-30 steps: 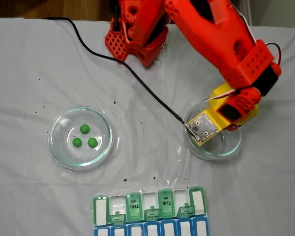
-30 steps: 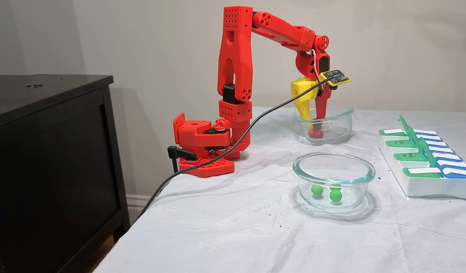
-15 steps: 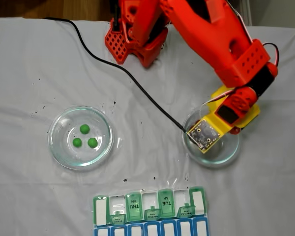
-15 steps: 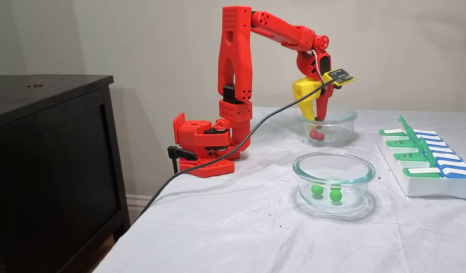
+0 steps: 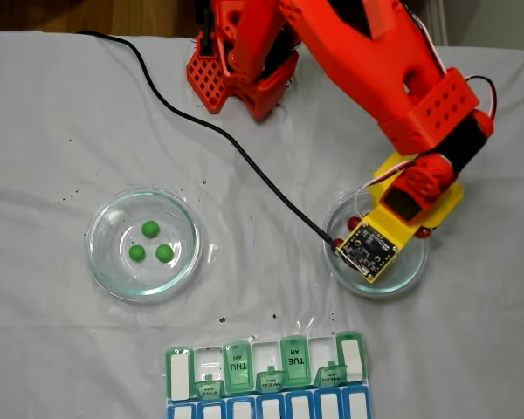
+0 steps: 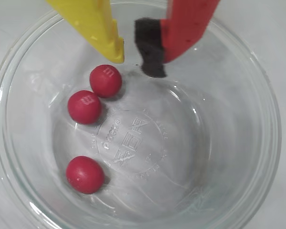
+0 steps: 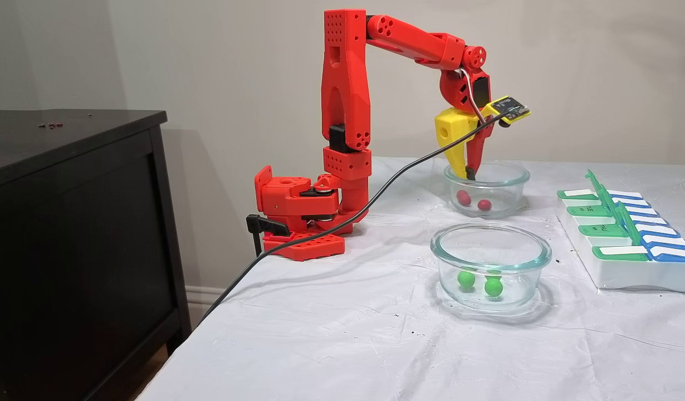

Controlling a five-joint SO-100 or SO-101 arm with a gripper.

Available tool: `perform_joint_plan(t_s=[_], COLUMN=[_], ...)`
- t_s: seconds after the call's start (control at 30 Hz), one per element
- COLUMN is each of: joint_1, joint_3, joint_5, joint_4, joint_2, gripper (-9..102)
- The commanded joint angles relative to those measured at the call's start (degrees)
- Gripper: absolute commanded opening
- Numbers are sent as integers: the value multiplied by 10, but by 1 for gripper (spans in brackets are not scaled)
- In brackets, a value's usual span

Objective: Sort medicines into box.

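Note:
Three dark red medicines lie on the floor of a clear glass dish: two close together and a third nearer the wall. My gripper hangs just above them at rim height, with its yellow and red fingers a narrow gap apart and nothing between them. Three green medicines rest in a second glass dish, nearer the camera in the side fixed view. The box lies at the table's near edge in the top fixed view, some green lids raised; it also shows from the side.
A black cable runs across the white cloth from the wrist camera past the red arm base. A dark cabinet stands beside the table. Small black specks dot the cloth.
The gripper rose from the dish floor to rim height, empty. The red balls rolled apart, and the dish slid slightly to the right in the side fixed view.

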Motion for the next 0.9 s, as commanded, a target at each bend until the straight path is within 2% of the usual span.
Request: perform_joint_plan(t_s=[0.0, 0.37, 0.6, 0.87], joint_1=[-6, -9, 14, 17], joint_3=[-61, -98, -113, -113], joint_5=[-45, -156, -220, -243], joint_4=[26, 122, 128, 133], joint_2=[38, -20, -65, -83], gripper=[17, 17, 18, 18])
